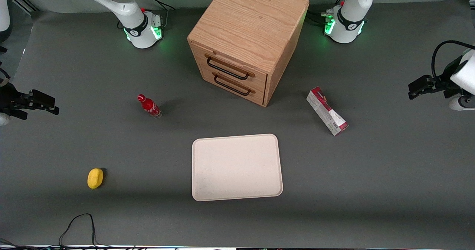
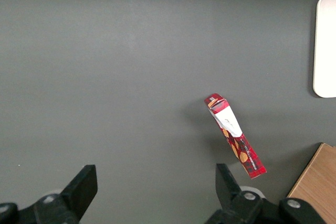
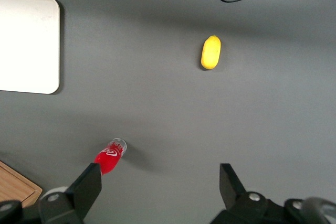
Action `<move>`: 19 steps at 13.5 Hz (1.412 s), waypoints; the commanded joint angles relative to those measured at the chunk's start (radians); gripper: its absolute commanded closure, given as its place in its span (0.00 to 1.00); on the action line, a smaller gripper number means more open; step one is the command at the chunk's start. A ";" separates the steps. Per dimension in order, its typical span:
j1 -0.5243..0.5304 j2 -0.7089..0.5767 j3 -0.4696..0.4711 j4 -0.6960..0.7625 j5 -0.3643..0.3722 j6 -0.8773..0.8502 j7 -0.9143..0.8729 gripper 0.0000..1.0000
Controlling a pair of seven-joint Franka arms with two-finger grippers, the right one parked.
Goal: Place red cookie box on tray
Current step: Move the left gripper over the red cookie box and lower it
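Front view: wooden cabinet farthest back, tray bare nearer the camera, red cookie box on the table between cabinet and working arm's end. Gripper well apart, spread wide, holding nothing. Nothing done yet: reaching, grasping, carrying all left.

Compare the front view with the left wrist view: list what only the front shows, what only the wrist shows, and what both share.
Only the front view shows the red bottle, the yellow object and the wooden cabinet's drawer fronts; there the tray appears whole.

Only the left wrist view shows the red cookie box's cookie-printed face.

Both show the red cookie box lying apart from the tray, and part of the cabinet.
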 commanded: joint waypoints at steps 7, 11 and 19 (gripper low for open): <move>0.004 0.022 0.006 0.040 -0.008 -0.097 -0.013 0.00; -0.013 0.021 -0.038 0.042 -0.013 -0.099 -0.115 0.00; -0.022 0.060 -0.175 0.167 -0.111 -0.131 -0.690 0.00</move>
